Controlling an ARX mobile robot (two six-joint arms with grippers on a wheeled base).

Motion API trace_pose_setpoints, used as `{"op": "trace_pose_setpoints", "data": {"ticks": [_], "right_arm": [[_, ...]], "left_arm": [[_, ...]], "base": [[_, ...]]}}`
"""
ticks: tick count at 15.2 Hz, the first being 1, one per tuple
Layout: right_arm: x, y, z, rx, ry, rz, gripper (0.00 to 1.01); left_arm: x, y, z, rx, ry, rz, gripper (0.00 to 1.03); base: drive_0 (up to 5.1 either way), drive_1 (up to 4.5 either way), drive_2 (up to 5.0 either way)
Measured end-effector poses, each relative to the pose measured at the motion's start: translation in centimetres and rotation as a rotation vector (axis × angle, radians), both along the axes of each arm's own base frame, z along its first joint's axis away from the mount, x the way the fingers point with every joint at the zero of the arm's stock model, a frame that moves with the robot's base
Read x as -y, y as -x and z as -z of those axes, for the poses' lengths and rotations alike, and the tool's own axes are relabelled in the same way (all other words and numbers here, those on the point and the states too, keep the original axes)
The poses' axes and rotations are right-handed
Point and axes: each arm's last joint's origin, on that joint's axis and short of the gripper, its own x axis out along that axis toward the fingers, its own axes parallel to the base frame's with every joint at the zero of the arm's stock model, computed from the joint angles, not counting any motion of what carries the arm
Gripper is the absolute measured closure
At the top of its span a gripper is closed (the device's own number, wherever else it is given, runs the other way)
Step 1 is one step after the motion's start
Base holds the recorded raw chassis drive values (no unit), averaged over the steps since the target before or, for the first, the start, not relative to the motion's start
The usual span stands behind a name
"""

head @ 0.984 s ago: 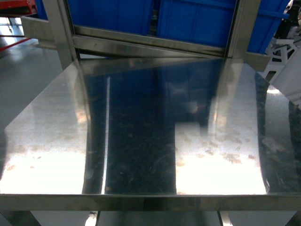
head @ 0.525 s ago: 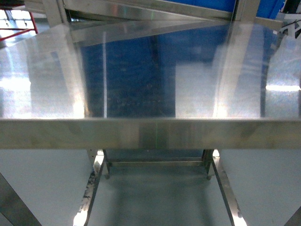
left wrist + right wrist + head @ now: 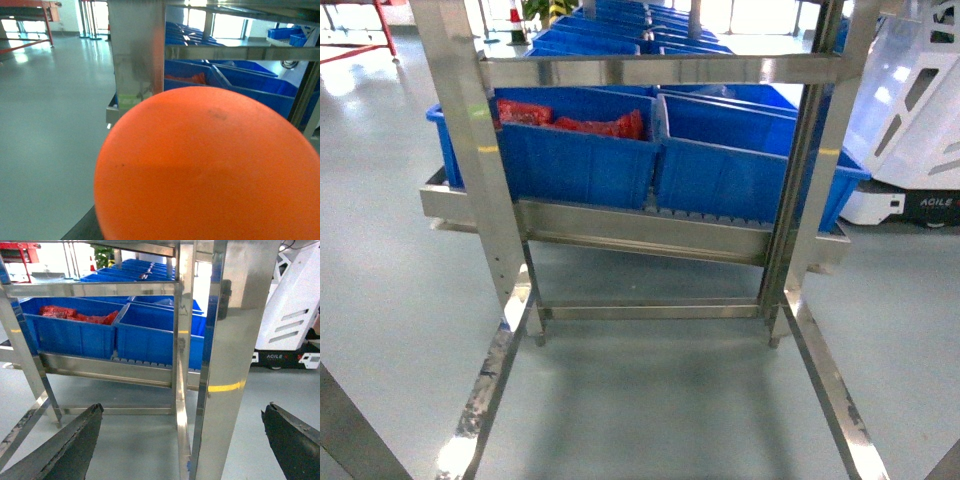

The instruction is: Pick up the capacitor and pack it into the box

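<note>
The robot is at the approach stage, facing a steel rack point(image 3: 470, 150) with something likely held in the left gripper. The rack stands ahead of the right gripper point(image 3: 182, 409), whose dark fingers point(image 3: 70, 440) are spread wide and empty. Blue bins point(image 3: 580, 160) sit on the rack's shelf beyond and above the gripper, one holding red material point(image 3: 590, 125). A white machine point(image 3: 910, 110) stands off to its right. An orange rounded object point(image 3: 210, 170) fills the left wrist view, likely the thing the left gripper holds. It is most likely the capacitor. Next, probably, the box must be found.
</note>
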Motion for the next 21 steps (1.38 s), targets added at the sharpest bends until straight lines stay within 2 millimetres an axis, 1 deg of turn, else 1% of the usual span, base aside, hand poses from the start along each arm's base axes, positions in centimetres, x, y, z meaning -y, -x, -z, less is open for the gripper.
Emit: {"op": "trace_pose_setpoints", "data": {"ticks": [18, 21], "right_arm": [[0.0, 0.0, 0.01, -0.001, 0.0, 0.0, 0.03], [0.0, 0.0, 0.01, -0.002, 0.0, 0.0, 0.03]], "left_arm": [[0.0, 0.0, 0.0, 0.0, 0.0, 0.0, 0.59], [0.0, 0.0, -0.01, 0.002, 0.0, 0.0, 0.59]], "base": [[0.0, 0.0, 0.0], [-5.0, 2.48, 2.5]]}}
